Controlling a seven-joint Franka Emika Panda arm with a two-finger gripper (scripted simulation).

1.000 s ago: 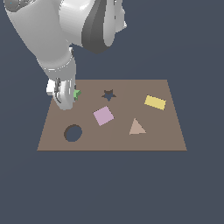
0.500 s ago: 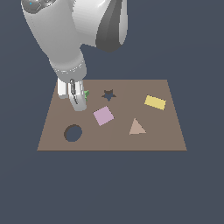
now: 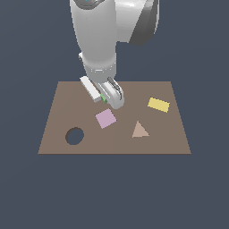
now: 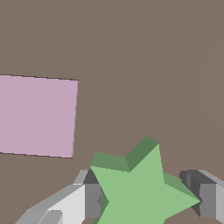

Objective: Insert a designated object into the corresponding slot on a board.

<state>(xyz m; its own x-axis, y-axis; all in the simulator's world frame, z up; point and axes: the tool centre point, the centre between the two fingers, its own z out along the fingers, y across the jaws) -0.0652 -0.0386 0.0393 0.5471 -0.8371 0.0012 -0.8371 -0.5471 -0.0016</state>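
Observation:
My gripper (image 3: 105,96) hangs low over the middle of the brown board (image 3: 58,107), shut on the light-green star piece (image 4: 142,188). In the exterior view only a sliver of the green star (image 3: 103,98) shows between the fingers. The wrist view shows the star held between the two grey fingers (image 4: 89,199), above bare board. The star-shaped slot is hidden behind the gripper in the exterior view and is out of the wrist view.
On the board lie a pink square (image 3: 106,118), a tan triangle (image 3: 140,130) and a yellow rectangle (image 3: 158,104). A dark round hole (image 3: 74,136) sits near the board's front corner at the exterior view's left. The pink square (image 4: 37,116) also fills part of the wrist view.
The arm has carried the green star from the board's back left toward the middle, to the exterior view's right, and now covers the star slot.

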